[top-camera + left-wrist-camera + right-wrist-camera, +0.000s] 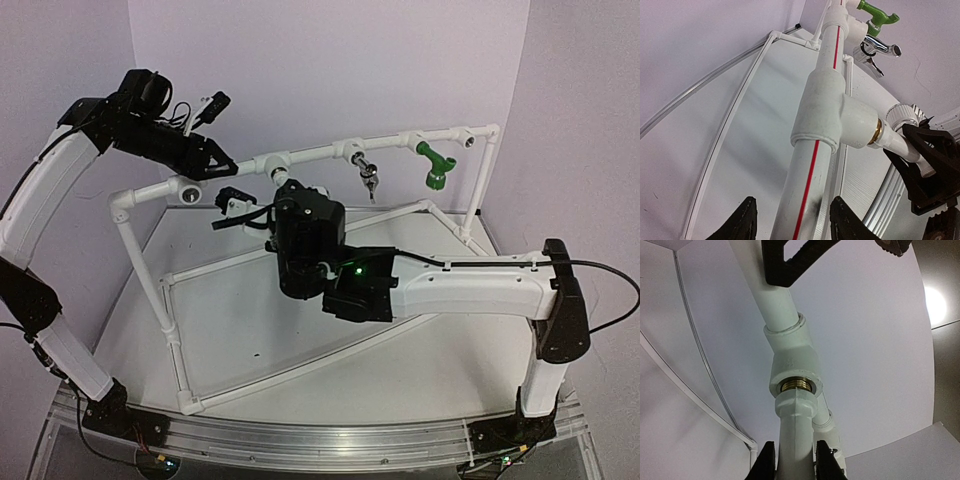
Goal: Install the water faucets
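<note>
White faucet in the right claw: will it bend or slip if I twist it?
The white faucet looks thick and rigid, so probably won't bend. Its smooth plastic might slip in the right claw. Its end meets the brass socket, likely pivoting there.

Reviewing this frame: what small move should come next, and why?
Probably close the left gripper on the white pipe. Its fingers straddle the pipe near the tee socket without touching, while the right gripper is shut on the white faucet, brass thread showing at the socket mouth. Bracing should steady it for screwing in.
</note>
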Robot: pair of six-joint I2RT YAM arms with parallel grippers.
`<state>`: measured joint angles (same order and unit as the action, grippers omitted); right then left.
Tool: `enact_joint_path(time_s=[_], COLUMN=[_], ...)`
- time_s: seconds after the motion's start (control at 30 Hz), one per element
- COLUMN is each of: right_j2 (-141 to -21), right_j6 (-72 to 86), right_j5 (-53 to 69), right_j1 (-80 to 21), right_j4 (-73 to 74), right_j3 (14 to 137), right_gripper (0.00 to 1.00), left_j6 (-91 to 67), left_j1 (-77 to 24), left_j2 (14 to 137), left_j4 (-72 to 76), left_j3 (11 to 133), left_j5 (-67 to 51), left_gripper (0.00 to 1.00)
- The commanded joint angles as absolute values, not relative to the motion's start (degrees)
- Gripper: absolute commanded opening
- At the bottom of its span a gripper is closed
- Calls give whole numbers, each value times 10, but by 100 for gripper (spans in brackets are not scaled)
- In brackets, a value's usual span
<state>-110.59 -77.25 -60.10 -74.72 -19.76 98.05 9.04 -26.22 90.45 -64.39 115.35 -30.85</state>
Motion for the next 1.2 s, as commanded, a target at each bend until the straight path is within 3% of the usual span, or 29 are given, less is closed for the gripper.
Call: enact_joint_path(time_s=[0.0,1.17], right_j2=[-1116,-1111], right_j6=[-718,-416], right_j5=[-545,-478], right_j1=[-735,-728], right_j4=[-229,-170], right_j3=[1018,1086], right_gripper=[0,0], left_j6=[77,78], left_j1=[-279,-279], left_j2=[913,914], left_j4=[-700,-695], left_j3=[1140,1129], left_j5=[-371,-377], left_gripper=[48,40])
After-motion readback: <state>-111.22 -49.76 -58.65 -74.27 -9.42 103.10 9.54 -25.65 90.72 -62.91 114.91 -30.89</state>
